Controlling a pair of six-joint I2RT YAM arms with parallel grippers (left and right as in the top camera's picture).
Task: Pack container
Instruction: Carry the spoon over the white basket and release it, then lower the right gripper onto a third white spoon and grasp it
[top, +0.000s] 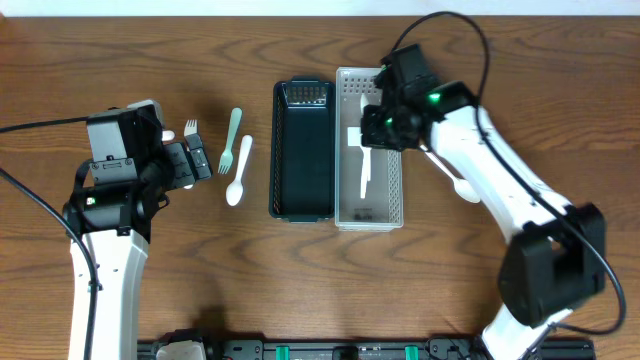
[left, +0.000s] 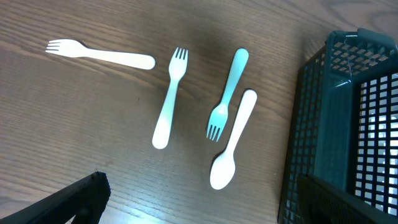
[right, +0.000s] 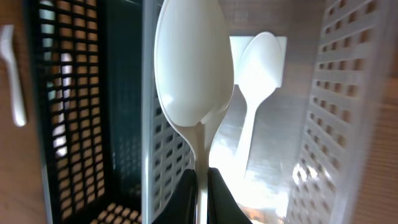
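Note:
My right gripper (right: 202, 190) is shut on the handle of a white spoon (right: 194, 68) and holds it over the inside of the white basket (right: 345, 93), bowl pointing away. Another white spoon (right: 256, 87) lies inside that basket. In the overhead view the right gripper (top: 385, 122) hangs over the white basket (top: 396, 190). My left gripper (left: 199, 208) is open and empty above the table, left of the dark basket (left: 311, 124). In front of it lie two white forks (left: 99, 55) (left: 169, 99), a mint fork (left: 227, 93) and a white spoon (left: 233, 140).
The dark basket (top: 282, 150) stands against the white basket's left side. A mint fork (top: 232, 140), a white spoon (top: 240, 170) and a white fork (top: 190, 128) lie between it and the left gripper (top: 197, 160). One more white spoon (top: 465, 188) lies right of the white basket.

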